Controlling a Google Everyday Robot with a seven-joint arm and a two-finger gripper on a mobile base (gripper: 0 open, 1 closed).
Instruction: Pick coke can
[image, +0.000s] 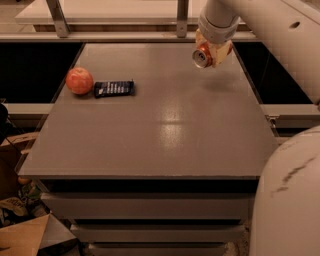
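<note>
Gripper (212, 51) hangs at the desk's (165, 130) 1 o'clock corner, arm (260, 25) reaching in from 2 o'clock. Jaws are pinching the can (206, 54) across its side. The can is tilted nearly on its side, silver end facing 7 o'clock toward the camera. It looks clear of the desk, with a faint shadow (218, 84) on the top below it, at 5 o'clock from the can. My read: it's carried sideways because it was gripped across the body, so the round end points out, not up.

Apple (79, 81) sits at the desk's 10 o'clock edge, well apart from the can. It has a similar colour, so it's the likely mix-up, but it is untouched. Dark packet (114, 88) lies flat just beside the apple, at its 3 o'clock, and may be touching it, can't tell. Neither is near the arm's path.

Judgement: pick is basically done, the grasp looks secure, and only a bit more clearance is needed. Risk: a dented can held side-on could slip or crush.
</note>
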